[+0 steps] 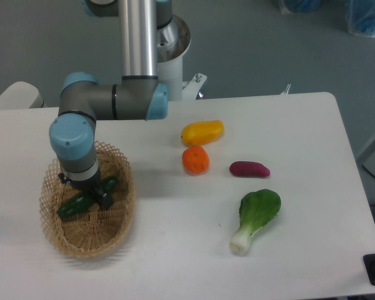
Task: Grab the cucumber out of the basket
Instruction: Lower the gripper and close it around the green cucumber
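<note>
The dark-green cucumber (71, 205) lies slanted in the light tan wicker basket (81, 245) at the table's front left. Its middle is covered by the arm's wrist, and only its two ends show. My gripper (86, 192) points straight down into the basket, over the cucumber's middle. One black finger (104, 199) shows on the near side of the cucumber, and the other is mostly hidden behind the wrist. The jaws look open and straddle the cucumber.
On the white table to the right lie a yellow pepper (202, 132), an orange (195, 160), a purple sweet potato (249, 169) and a bok choy (255, 218). The arm's forearm reaches over the basket's back rim.
</note>
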